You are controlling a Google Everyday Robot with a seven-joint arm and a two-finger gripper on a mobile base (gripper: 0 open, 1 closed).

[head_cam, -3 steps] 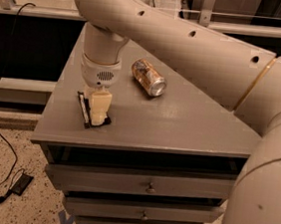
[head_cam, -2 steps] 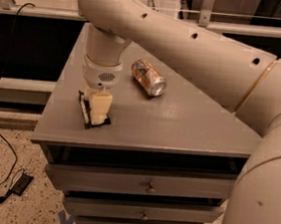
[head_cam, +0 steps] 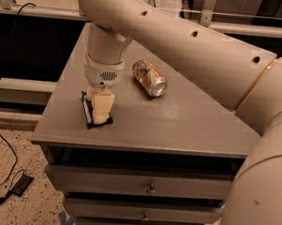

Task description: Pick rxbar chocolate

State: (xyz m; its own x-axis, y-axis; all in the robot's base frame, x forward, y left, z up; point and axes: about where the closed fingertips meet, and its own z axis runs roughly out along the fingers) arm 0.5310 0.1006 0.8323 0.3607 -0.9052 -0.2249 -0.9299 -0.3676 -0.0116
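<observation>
The cream arm reaches over the grey table much as it did a moment ago. Its tool is unmoved near the front edge. A metal can lies apart behind it. The tool is down on the rxbar chocolate; whether spread or pinching, I cannot tell.

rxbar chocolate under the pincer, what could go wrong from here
1. The pincer is down on the rxbar chocolate, which lies flat near the front-left edge of the table. A poor hold could slide it off.
2. The can lies on its side close to the arm, apart from the bar. A sideways swing might set it rolling.
</observation>
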